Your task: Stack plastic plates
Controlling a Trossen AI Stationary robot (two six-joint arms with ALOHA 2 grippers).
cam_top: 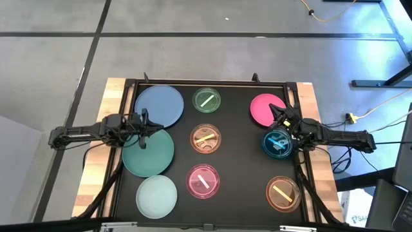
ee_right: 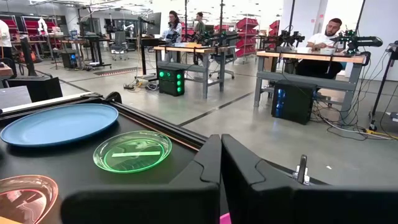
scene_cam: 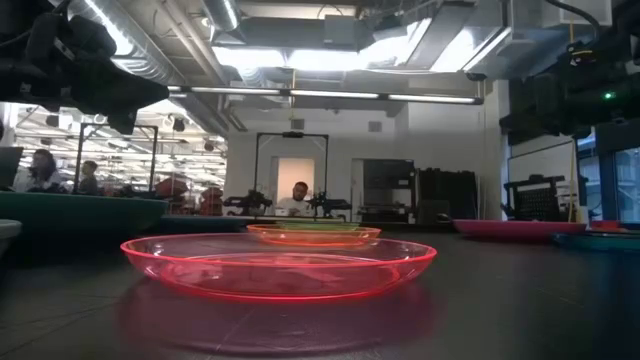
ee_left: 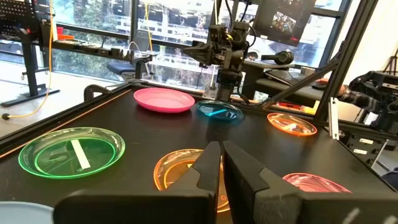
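End effector, left [cam_top: 143, 131]: fingers closed, empty, over the blue/teal large plates [cam_top: 149, 153]. End effector, right [cam_top: 281, 124]: closed, empty, between pink plate [cam_top: 265, 108] and small blue plate [cam_top: 277, 144]. Plates lie spread singly across tabletop [cam_top: 238, 193]. Judged light, thin, stiff, slippery; grip at raised rim.

The pink plate [scene_cam: 280, 265] is looking like opaque plastic. The surface [cam_top: 235, 161] is showing matt black, its edge [cam_top: 96, 174] bare wood.
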